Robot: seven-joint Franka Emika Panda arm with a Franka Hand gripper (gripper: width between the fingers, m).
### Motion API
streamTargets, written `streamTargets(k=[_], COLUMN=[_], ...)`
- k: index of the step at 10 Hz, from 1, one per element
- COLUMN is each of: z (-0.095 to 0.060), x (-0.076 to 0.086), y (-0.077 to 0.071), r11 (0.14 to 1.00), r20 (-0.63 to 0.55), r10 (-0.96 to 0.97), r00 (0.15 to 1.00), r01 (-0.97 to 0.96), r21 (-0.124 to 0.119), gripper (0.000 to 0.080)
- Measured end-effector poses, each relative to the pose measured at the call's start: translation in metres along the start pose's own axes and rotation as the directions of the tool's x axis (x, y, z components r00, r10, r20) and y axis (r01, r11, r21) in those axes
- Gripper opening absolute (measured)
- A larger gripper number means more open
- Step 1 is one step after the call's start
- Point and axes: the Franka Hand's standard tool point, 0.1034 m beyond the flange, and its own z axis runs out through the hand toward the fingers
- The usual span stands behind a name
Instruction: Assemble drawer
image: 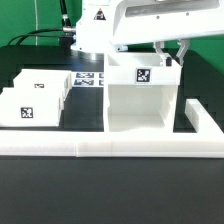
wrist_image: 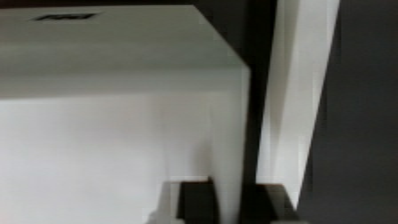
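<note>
**End effector at shell's right side wall**

Exterior view: the end effector (image: pixel 172 55), fingers nearly closed and gripping the shell wall, sits at the shell (image: pixel 143 100) top, toward the exterior view's right. The two boxes (image: pixel 35 95) lie close together, near the rail (image: pixel 110 148).

Wrist view: the shell fills the left and middle of the frame; clearance beside it is narrow. A sideways push could skew the shell.

1 shell (image: pixel 140 95), 2 boxes (image: pixel 35 95), 1 rail (image: pixel 110 148)

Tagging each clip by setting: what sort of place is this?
Most likely a robotics lab bench: a black tabletop, white drawer parts bearing square marker tags, a marker board fixed on the table, and a robot arm reaching in.
</note>
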Motion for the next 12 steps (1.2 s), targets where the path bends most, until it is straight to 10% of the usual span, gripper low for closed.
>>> streamTargets(k=[12], z=[-0.0025], x=[0.0096], y=[-0.0009], r11=[0.729], r20=[-0.020], r10=[0.684], r00=[0.729], r01=[-0.683], r21=[0.042], gripper=[0.0046])
